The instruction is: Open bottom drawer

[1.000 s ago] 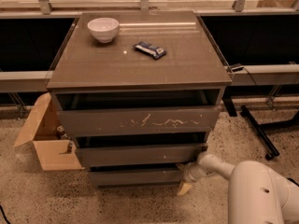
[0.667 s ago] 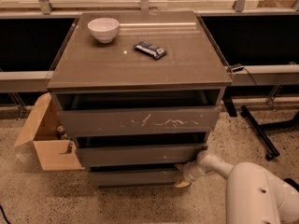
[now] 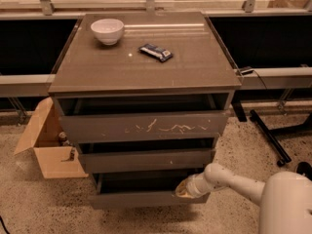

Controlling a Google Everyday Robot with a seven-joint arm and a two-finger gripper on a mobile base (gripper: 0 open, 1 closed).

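Note:
A dark grey-brown cabinet has three drawer fronts. The bottom drawer [image 3: 141, 199] is the slimmest front, low near the floor, and stands pulled out a little past the middle front, with a dark gap above it. My gripper [image 3: 182, 189] sits at the end of the white arm that comes in from the lower right. It is at the top right edge of the bottom drawer front, touching it.
The top front [image 3: 146, 126] with white scratches and the middle front [image 3: 146, 160] sit above. A white bowl [image 3: 107, 30] and a dark packet [image 3: 156, 52] lie on the cabinet top. An open cardboard box [image 3: 48, 150] stands on the floor at left. A black stand leg [image 3: 268, 138] lies at right.
The arm and gripper have stayed at the right end of the bottom drawer. The drawer front has come further out.

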